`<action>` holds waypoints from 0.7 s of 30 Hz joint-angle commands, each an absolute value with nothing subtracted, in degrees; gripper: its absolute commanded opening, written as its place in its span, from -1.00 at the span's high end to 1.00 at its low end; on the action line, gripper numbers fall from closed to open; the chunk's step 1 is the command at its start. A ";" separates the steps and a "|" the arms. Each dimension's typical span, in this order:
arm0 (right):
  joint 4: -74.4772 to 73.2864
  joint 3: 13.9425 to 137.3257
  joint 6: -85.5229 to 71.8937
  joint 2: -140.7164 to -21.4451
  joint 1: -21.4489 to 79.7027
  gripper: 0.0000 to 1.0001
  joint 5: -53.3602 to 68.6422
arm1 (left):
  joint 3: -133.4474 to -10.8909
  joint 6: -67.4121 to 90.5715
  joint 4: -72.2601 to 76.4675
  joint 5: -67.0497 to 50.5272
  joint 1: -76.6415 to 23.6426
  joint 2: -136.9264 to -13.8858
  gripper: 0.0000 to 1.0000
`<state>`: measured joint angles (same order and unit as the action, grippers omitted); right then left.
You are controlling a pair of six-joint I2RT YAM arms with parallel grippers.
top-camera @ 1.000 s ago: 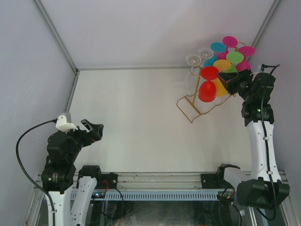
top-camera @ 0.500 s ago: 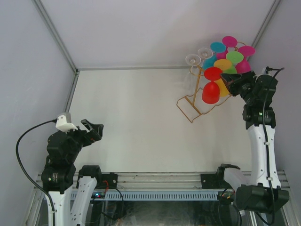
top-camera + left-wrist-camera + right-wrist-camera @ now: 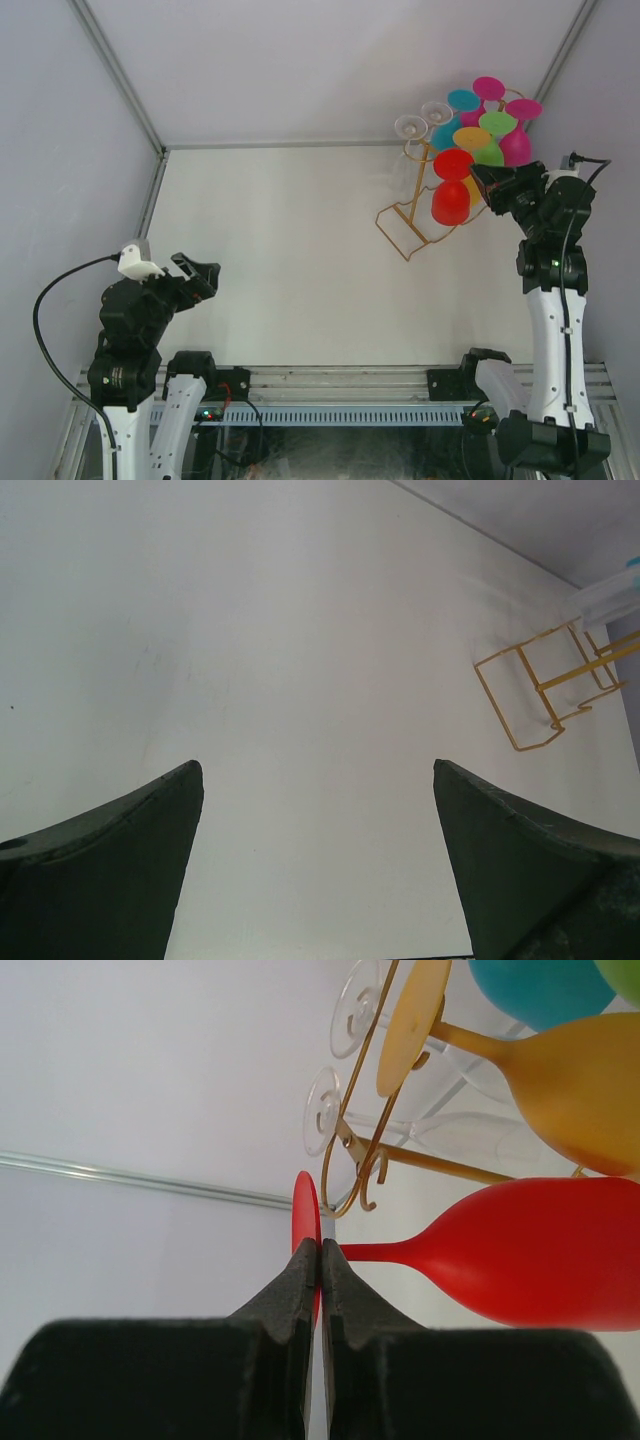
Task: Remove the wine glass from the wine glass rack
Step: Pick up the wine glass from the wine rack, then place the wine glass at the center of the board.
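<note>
**Red glass pinched by its foot, its stem just beside the rack's curled hook**

The wine glass (image 3: pixel 540 1260), the red one, hangs at the near side of the wine glass rack (image 3: pixel 408 225) in the far right corner of the table (image 3: pixel 300 250). The right gripper (image 3: pixel 319 1247) holds it, with the jaws closed narrow on the thin edge of its foot disc. In the right wrist view the stem runs just under the hook's curl, and I cannot tell whether it is fully free. The grip is an edge pinch with the heavy bowl far out, so the glass could likely pivot. The pull should be slow and straight, out along the open side of the hook and towards the table's middle. The bowl should stay clear of the yellow glass (image 3: pixel 560 1070) just beside it and the clear glasses (image 3: pixel 345 1055) behind. The left gripper (image 3: pixel 317 767) hovers wide open and empty over bare table, well apart.
</note>
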<state>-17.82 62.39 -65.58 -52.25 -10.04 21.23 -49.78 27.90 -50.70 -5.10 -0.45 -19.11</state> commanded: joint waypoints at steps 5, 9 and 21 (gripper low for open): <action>-17.58 59.48 -63.61 -45.48 -9.33 1.00 28.02 | -49.91 29.63 -46.85 -7.95 0.00 -19.06 -1.00; -17.47 58.98 -60.77 -43.58 -6.12 1.00 31.25 | -48.62 31.40 -43.87 -14.18 0.00 -19.42 -1.00; -14.29 58.13 -49.94 -48.71 13.46 1.00 36.63 | -39.23 45.98 -21.08 -41.41 -0.15 -21.68 -0.99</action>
